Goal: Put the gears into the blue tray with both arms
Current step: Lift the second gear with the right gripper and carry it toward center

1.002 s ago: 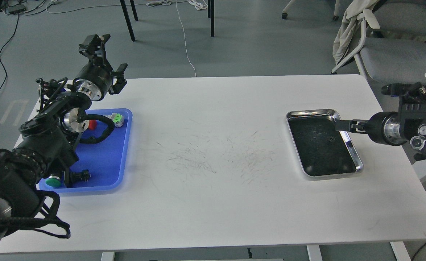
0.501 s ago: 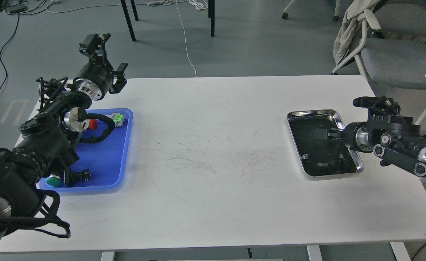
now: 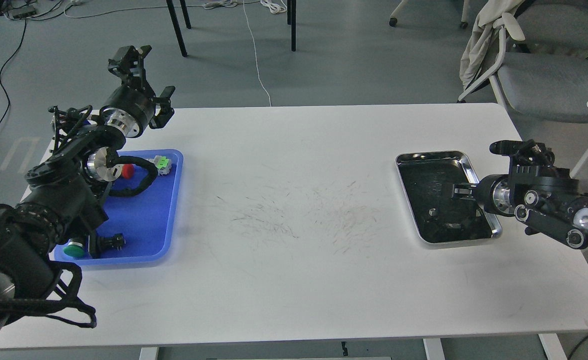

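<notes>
One white surface (image 3: 294, 280) carries everything; my left arm (image 3: 68, 195) hides much of the blue tray (image 3: 148, 225), low-rimmed, at its left. Right of it, well apart, lies the steel tray (image 3: 474, 167); the gears cannot be picked out in its dark inside. Left gripper (image 3: 141, 80), far-left, has jaws spread and empty. Right gripper (image 3: 448, 189), over the steel tray, is too dark to tell.

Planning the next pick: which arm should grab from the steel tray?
Right, probably. The right gripper already reaches over the steel tray; the left gripper is raised at the far left behind the blue tray. I can't make out gears against the tray's dark inside.
</notes>
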Controlling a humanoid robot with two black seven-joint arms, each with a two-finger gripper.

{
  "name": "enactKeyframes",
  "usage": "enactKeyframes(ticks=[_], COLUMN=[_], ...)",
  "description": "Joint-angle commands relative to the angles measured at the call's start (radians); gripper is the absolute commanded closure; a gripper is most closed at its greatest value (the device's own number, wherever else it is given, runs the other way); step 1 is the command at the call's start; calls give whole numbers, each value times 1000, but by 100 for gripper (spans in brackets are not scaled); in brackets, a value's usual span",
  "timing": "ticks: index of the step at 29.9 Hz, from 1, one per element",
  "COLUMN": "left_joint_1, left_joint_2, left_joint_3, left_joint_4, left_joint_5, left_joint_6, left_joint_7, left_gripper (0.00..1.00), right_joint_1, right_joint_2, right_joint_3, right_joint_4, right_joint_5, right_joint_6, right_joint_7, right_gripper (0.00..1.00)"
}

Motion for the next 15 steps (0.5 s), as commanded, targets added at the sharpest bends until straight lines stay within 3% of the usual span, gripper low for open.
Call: enactKeyframes(ticks=[1, 8, 13, 15], left_joint_1=[0, -3, -3, -3], left_joint_2=[0, 0, 0, -2], left_joint_3=[0, 0, 0, 0], left_joint_4=[0, 0, 0, 0], left_joint_5=[0, 1, 1, 1], left_joint_6=[0, 0, 0, 2], left_joint_7=[0, 0, 0, 0], left_gripper=[2, 3, 2, 3], right_joint_1=[0, 0, 0, -2], right_joint_2=[12, 26, 32, 32], right_joint_3=[0, 2, 0, 0], right_joint_4=[-1, -12, -13, -13], right_joint_5=[0, 2, 2, 2], right_joint_6=[-1, -1, 0, 0], right_joint_7=[0, 0, 0, 0], right_gripper=[24, 27, 35, 45])
